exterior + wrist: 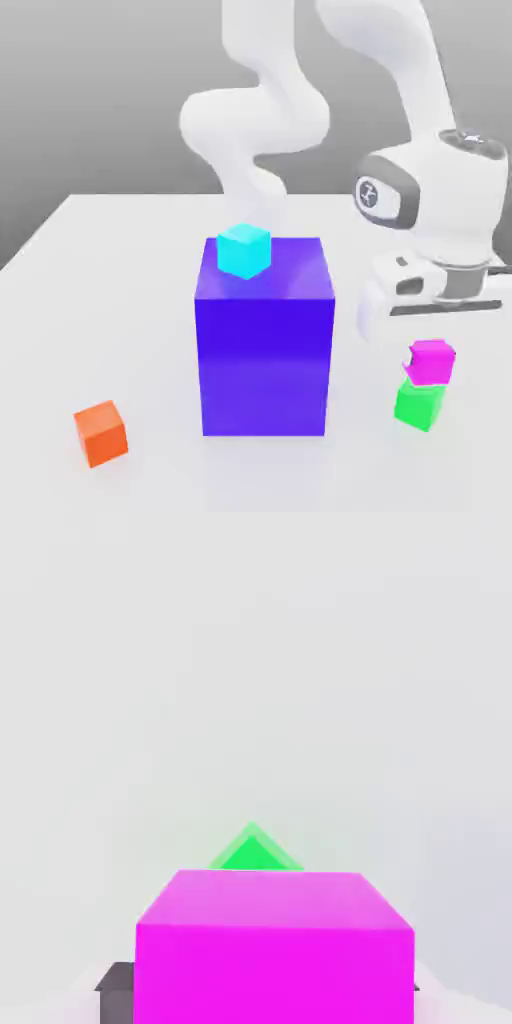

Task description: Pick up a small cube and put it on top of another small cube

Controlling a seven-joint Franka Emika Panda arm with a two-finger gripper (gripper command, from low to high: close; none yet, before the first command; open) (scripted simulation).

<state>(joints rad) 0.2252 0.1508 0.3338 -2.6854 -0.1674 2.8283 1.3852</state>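
- The worktop (120, 300) is seen as smooth, matt white with a faint sheen.
- The big blue-purple block (262, 350) is rendered smooth, slightly glossy.
- The magenta cube (431, 362) and green cube (419, 404) are rendered flat, plastic-like.
- The arm (440, 200) is shown in smooth white plastic.

Exterior view: taken from in front of the table (120, 250), slightly raised, angled down; the arm is seen beyond a blue-purple block (263, 345).

Hand view: mounted on the hand, aimed down, very near the magenta cube (275, 942), the green cube (255, 852) beyond it.

Shared: the magenta cube (431, 362) and green cube (420, 404), at the exterior view's right, with adjoining table surface.
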